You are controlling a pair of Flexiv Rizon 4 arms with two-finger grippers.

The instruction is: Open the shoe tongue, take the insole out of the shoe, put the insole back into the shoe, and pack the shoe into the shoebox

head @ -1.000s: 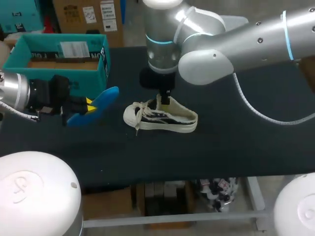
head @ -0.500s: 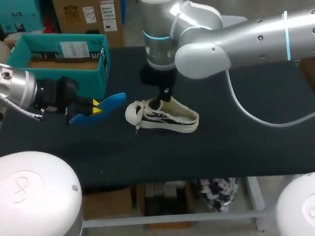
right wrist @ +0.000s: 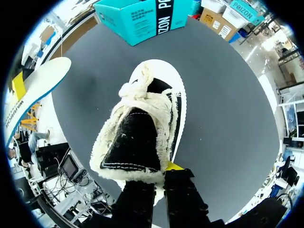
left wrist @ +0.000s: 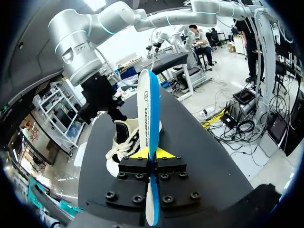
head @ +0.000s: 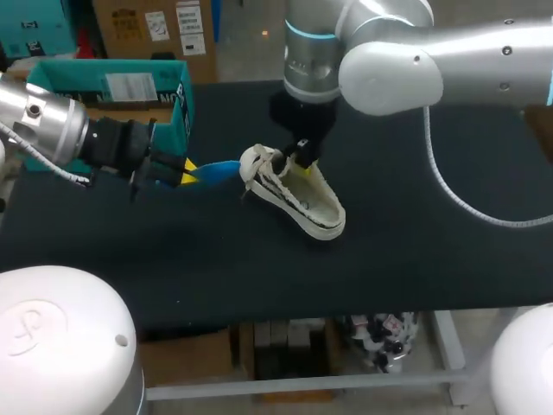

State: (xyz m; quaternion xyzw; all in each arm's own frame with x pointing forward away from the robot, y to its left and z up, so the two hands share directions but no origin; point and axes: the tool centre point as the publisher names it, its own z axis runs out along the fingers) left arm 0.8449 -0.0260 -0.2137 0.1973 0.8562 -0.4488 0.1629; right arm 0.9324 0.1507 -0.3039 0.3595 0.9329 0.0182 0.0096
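left gripper (head: 183, 170) has slid over with the blue insole (head: 216, 170) pinched between its tips, now just beside the toe of the shoe (head: 304, 204), which the right gripper (head: 301, 156) swung round, clamped on its tongue (right wrist: 135, 142).

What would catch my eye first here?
A bright blue insole stands out, pinched on edge in the left gripper, just short of the white shoe. That shoe sits mid-table, held by its tongue in the right gripper. A teal box waits open at the far left.
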